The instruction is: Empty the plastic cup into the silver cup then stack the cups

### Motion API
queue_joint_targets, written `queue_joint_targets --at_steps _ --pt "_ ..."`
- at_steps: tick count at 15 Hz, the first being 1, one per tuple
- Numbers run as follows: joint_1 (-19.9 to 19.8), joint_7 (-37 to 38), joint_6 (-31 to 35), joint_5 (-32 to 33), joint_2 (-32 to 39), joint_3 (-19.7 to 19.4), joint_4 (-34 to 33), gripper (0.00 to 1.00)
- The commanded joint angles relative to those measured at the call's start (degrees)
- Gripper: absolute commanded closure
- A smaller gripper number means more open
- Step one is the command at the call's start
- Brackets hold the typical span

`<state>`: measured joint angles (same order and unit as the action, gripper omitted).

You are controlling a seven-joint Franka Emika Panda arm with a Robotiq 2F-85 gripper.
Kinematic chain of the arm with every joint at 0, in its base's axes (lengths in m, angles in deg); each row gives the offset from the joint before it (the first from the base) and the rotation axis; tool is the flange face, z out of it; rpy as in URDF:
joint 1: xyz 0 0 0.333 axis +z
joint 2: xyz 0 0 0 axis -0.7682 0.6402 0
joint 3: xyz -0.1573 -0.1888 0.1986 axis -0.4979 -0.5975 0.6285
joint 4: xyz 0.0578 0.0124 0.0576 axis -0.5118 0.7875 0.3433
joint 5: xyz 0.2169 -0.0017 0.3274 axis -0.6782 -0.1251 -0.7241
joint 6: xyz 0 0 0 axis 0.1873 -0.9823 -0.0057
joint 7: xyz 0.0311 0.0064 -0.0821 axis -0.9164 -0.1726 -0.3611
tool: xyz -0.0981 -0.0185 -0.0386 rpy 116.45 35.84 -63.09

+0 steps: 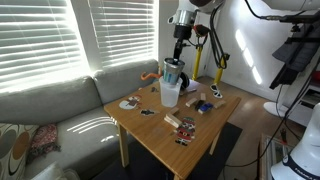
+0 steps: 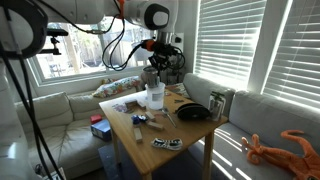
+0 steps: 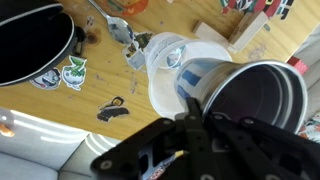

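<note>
My gripper [image 3: 196, 118] is shut on the rim of the silver cup [image 3: 255, 100], a shiny metal cup with a blue label. It holds the cup just above the plastic cup [image 3: 172, 62], a translucent whitish tumbler that stands upright on the wooden table [image 1: 205, 135]. In both exterior views the silver cup [image 1: 173, 71] [image 2: 152, 77] hangs right over the tumbler's rim [image 1: 170, 94] [image 2: 155, 97]; I cannot tell if its base is inside. The gripper [image 1: 179, 58] [image 2: 152, 66] comes down from above. The tumbler looks empty.
A black round case [image 3: 30, 45] [image 2: 193, 113] lies on the table beside the tumbler, with stickers and small items [image 1: 181, 124] scattered around. A yellow post [image 1: 197, 58] stands behind the table. An orange toy [image 2: 272, 150] lies on the sofa. A clear glass [image 2: 217, 103] stands at the table's edge.
</note>
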<state>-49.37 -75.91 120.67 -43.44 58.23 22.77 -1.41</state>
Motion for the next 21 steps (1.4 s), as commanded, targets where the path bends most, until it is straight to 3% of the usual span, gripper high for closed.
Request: queue_joint_targets --at_steps 1,3,13,21 --pt "-1.4 -0.7 -2.9 1.5 2.3 1.6 -3.0 0.99" --pt "-1.7 -0.5 -3.5 1.6 2.8 1.6 -3.1 0.7" --pt "-4.5 -1.2 -4.0 -0.1 -1.2 0.9 -3.3 0.03" --pt "-4.9 -0.5 -2.1 0.7 -3.5 0.5 -3.1 0.0"
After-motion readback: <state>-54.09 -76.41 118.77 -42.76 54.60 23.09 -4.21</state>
